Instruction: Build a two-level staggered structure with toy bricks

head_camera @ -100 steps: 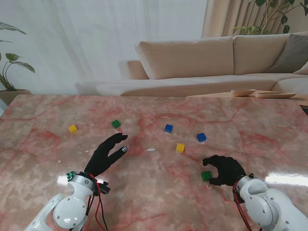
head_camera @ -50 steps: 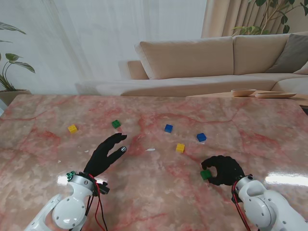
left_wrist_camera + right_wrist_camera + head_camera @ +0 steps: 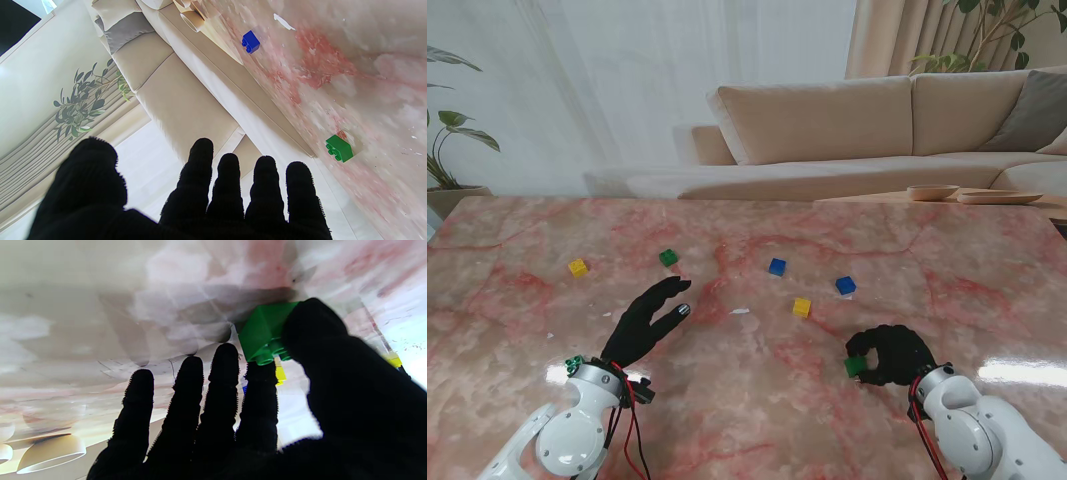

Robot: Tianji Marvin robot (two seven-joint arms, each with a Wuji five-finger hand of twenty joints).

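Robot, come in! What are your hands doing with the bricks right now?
Right hand pinching the near green brick, thumb and forefinger. Left hand open, holding nothing. Five more bricks scattered farther out, nothing stacked yet. Path unobstructed.

Beige sofa behind the pink marble table; white sheer curtain left of the sofa, potted plant beyond.

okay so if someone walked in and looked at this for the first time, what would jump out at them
Probably the two black-gloved hands low over the pink marble table: the right hand pinches a green brick between thumb and forefinger, while the left hand hangs open with fingers spread. Next, the bright bricks scattered farther from me: a yellow one far left, another green one, and two blue ones toward the middle.
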